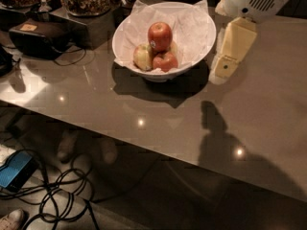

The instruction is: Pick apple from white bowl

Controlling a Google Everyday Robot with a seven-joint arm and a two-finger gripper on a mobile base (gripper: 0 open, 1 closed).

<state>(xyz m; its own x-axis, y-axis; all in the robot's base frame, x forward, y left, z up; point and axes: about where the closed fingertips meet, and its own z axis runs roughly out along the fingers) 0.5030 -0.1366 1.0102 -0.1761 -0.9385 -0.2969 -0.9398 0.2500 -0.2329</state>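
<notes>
Glossy grey-brown countertop (268, 104), small light glints, black cables (62, 198) on dim floor (168, 200)

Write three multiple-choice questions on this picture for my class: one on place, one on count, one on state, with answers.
1. Where is the pincer?
A. right of the bowl in the picture
B. inside the bowl
C. left of the bowl

2. How many fruits lie in the bowl?
A. one
B. three
C. five

3. The big red apple is:
A. in the pincer
B. outside the bowl
C. resting on the other fruit

Answers: A, it hangs beside the bowl's right side; B, big red apple, small red apple, yellow-green apple; C, it sits on top, untouched.
</notes>
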